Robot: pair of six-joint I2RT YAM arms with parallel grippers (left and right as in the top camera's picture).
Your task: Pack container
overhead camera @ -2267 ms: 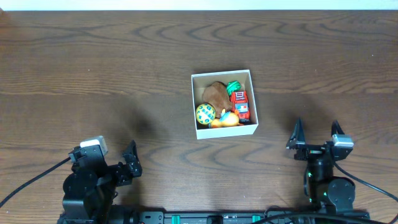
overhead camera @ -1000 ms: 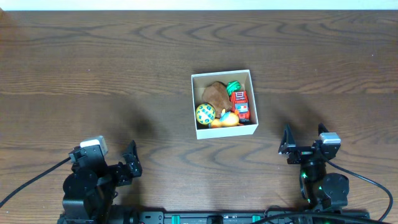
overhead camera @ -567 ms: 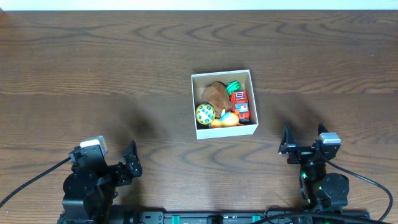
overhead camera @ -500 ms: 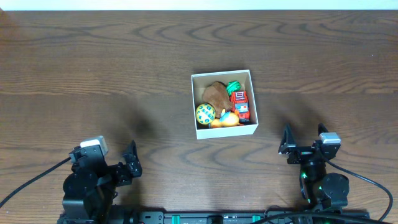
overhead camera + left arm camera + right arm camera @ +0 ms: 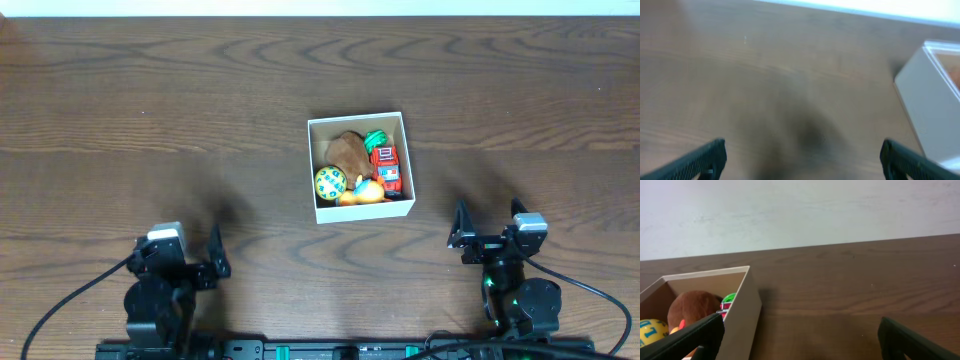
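Note:
The container, a small white cardboard box, sits at the middle of the table. It holds several toys: a brown plush, a red toy truck, a green piece, a yellow-green ball and an orange toy. My left gripper is open and empty near the front left edge; the box corner shows blurred in its wrist view. My right gripper is open and empty at the front right. Its wrist view shows the box wall and the plush.
The dark wooden table spreads around the box. A pale wall stands behind the table's far edge.
The right gripper moved lower and slightly to the left and then held still. The left arm shifted slightly to the right just now. The box and toys have not moved.

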